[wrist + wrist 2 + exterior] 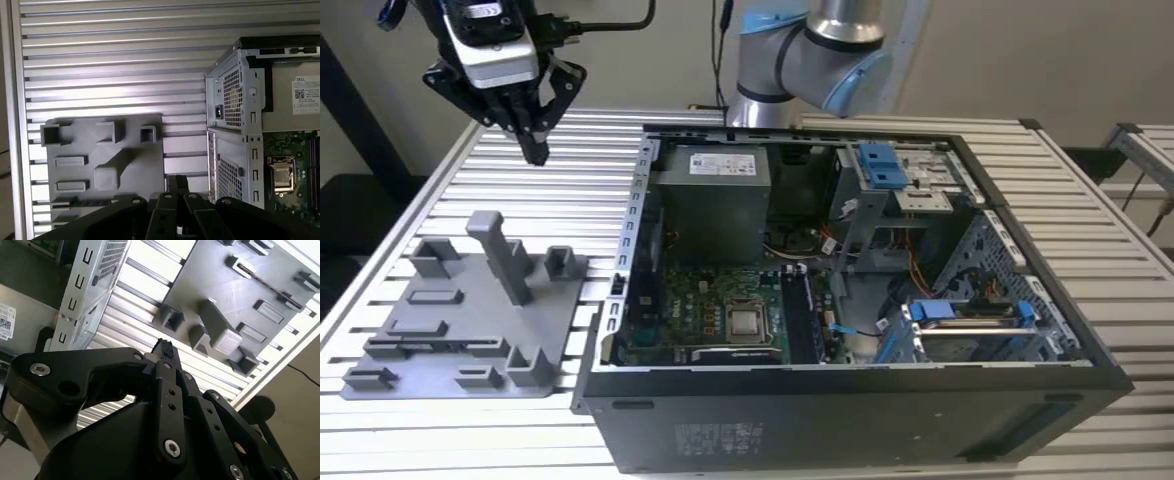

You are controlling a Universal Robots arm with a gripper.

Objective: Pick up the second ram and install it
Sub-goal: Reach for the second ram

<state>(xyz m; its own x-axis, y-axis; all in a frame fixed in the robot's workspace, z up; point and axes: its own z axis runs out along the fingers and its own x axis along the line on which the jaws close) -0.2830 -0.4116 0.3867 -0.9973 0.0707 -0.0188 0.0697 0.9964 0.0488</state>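
Exterior view: hand [534, 148] clenched, empty, above grey tray [554, 310]; gripping second ram [270, 285] likely needs fingers squared across its thin edge.

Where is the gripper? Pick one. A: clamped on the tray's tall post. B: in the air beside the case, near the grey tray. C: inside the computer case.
B: in the exterior view the gripper hangs above the slatted table, outside the computer case, clear of the grey tray.
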